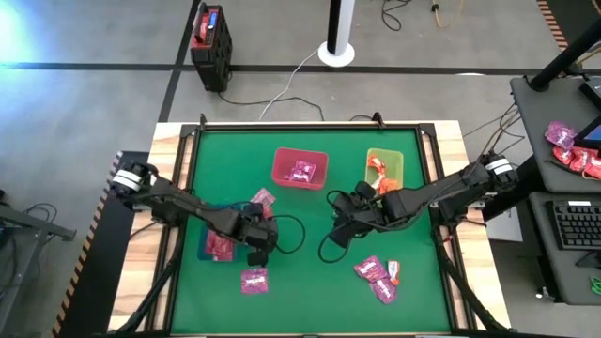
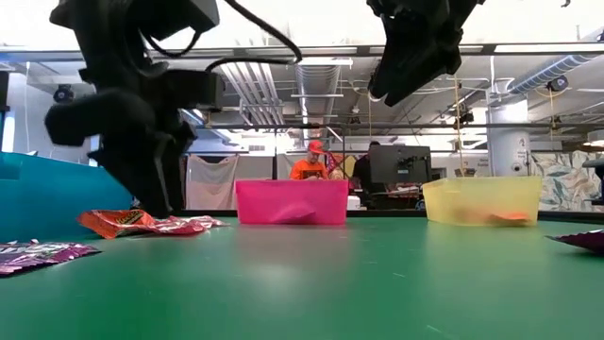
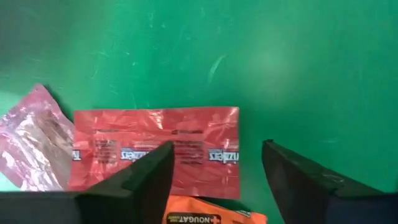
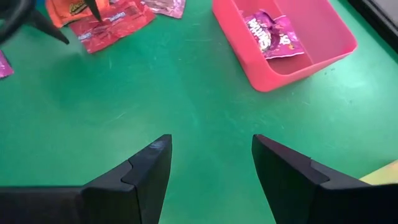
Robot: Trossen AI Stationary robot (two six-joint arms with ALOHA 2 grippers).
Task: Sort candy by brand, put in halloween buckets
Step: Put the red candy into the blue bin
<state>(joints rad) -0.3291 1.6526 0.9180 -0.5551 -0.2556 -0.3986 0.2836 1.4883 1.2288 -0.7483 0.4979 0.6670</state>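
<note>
Left gripper [image 3: 214, 171] wide open, empty, over red packet [image 3: 155, 149] at table's nine o'clock; light, slippery, crinkly, likely best pinched across its middle. Right gripper [image 4: 211, 162] open, empty.

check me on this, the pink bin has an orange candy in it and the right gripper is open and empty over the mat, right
Not quite. The pink bin holds a magenta-pink candy, not an orange one, as the right wrist view shows. The right gripper is indeed open and empty over the mat.

Left end effector [image 3: 214, 171] and right end effector [image 4: 210, 163] both hover with fingers spread.
</note>
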